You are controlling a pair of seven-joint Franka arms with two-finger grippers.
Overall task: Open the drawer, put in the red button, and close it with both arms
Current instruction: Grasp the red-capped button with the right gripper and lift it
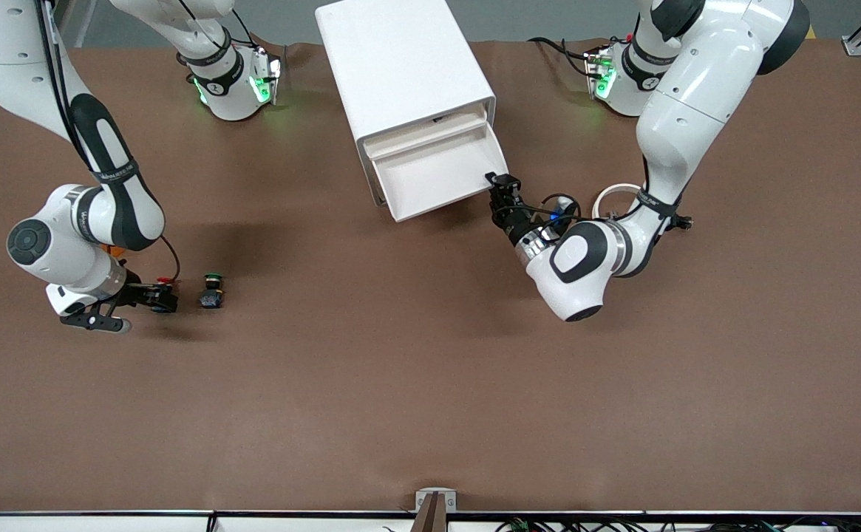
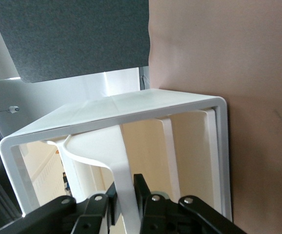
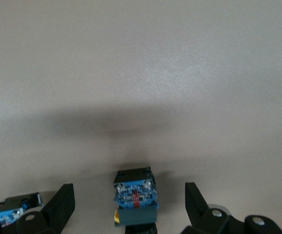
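The white cabinet (image 1: 400,66) stands between the arms' bases, and its drawer (image 1: 437,185) is pulled out and empty. My left gripper (image 1: 502,186) is shut on the drawer's white handle (image 2: 124,180), at the drawer's corner toward the left arm's end; the fingers (image 2: 141,190) clamp it from both sides. My right gripper (image 1: 155,297) is low at the table near the right arm's end, open, with its fingers on either side of the red button (image 1: 165,282). In the right wrist view the gripper (image 3: 129,187) straddles the button's blue-black body (image 3: 135,195); its cap is hidden.
The green-capped button (image 1: 212,290) lies on the table just beside the right gripper, toward the table's middle; its blue body shows by one finger (image 3: 11,212). A white ring (image 1: 611,198) lies by the left arm's forearm. Brown table (image 1: 430,384) all round.
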